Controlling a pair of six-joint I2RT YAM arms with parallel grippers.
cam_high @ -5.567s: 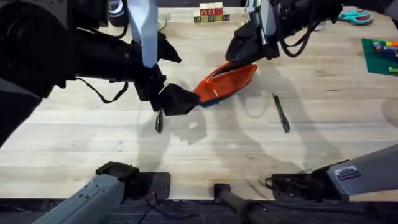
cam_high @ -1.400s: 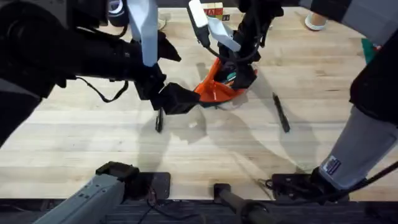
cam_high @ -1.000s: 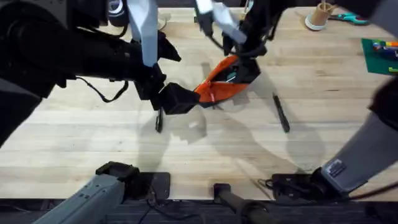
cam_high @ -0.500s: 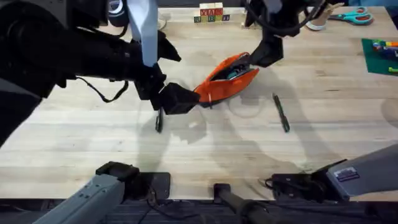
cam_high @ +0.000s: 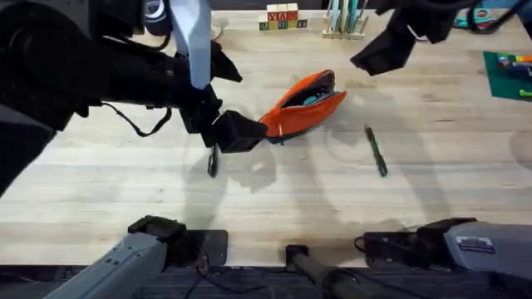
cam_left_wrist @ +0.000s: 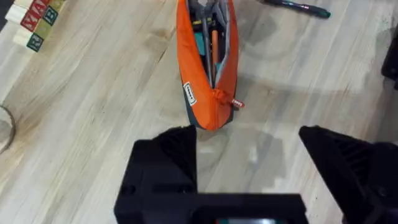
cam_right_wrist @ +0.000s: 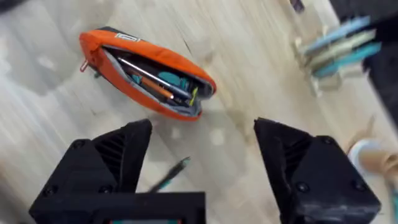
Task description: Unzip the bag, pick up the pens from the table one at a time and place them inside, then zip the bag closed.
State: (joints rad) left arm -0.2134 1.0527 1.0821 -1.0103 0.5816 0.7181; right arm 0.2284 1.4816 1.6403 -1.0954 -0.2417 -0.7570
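On the table (cam_high: 125,199) at left, we see one pen (cam_high: 213,160) beneath our left end effector (cam_high: 237,133), fingers apart beside the bag (cam_high: 301,104). It lies unzipped mid-table. Another pen (cam_high: 376,150) lies right; the right end effector (cam_high: 378,56) hovers apart above.

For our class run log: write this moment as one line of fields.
bag: unzipped, on table | pens: two on table, outside bag | left gripper: open by bag end | right gripper: open, above
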